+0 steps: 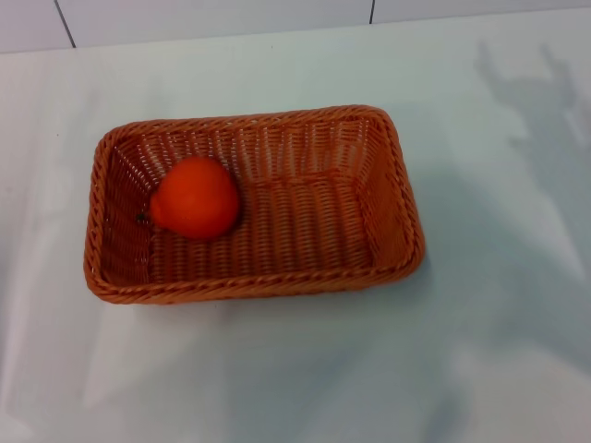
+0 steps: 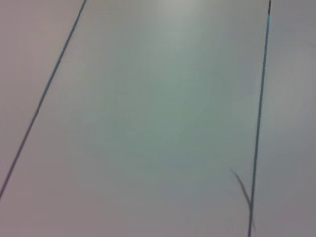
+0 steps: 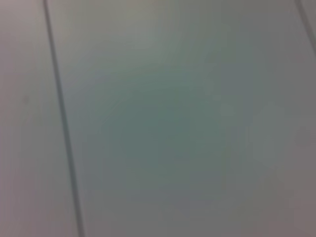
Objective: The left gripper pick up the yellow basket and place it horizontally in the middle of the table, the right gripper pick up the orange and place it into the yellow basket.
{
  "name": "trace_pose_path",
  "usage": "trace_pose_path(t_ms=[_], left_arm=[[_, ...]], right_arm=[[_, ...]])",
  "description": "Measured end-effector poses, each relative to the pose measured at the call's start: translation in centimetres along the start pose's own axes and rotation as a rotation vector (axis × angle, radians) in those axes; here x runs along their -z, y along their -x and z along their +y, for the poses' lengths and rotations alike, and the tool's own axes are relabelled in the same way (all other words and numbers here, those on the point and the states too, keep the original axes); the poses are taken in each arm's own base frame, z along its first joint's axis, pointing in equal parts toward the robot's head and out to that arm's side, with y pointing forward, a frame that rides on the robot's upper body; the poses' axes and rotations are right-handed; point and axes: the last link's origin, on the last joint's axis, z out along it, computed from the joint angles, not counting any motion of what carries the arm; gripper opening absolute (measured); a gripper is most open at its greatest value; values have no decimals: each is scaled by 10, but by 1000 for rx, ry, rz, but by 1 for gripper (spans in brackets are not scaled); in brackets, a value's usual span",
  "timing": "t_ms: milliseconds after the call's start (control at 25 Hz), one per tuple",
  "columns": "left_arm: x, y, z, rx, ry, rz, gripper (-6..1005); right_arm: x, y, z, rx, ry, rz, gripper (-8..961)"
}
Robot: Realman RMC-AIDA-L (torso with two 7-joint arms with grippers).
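The yellow basket (image 1: pixel 254 203), orange-brown woven wicker with a braided rim, lies lengthwise across the middle of the white table (image 1: pixel 480 351) in the head view. The orange (image 1: pixel 195 197) rests inside the basket at its left end, its dark stem pointing left. Neither gripper shows in any view. A gripper-shaped shadow falls on the table at the far right. The two wrist views show only a pale panelled surface with thin dark seams.
A white wall with dark panel seams (image 1: pixel 63 23) runs behind the table's far edge. Bare tabletop surrounds the basket on all sides.
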Motion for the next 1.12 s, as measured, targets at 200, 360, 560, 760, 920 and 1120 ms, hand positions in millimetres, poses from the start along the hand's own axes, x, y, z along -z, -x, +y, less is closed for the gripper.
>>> trace_pose_path(t_ms=[200, 360, 560, 760, 920, 1120], left_arm=[[2, -2, -3, -5, -22, 8, 735], [2, -1, -4, -5, -23, 6, 735], [4, -4, -3, -7, -12, 19, 735], [7, -6, -4, -13, -9, 24, 736], [12, -6, -6, -19, -17, 19, 736], [15, -7, -8, -17, -30, 19, 736]], right_arm=[[6, 1, 6, -7, 46, 1, 956], [10, 3, 9, -18, 70, -4, 956], [17, 3, 14, -44, 126, 8, 956], [22, 4, 16, -62, 156, 20, 956], [19, 4, 18, -65, 168, 13, 956], [10, 7, 20, -70, 189, -14, 956]])
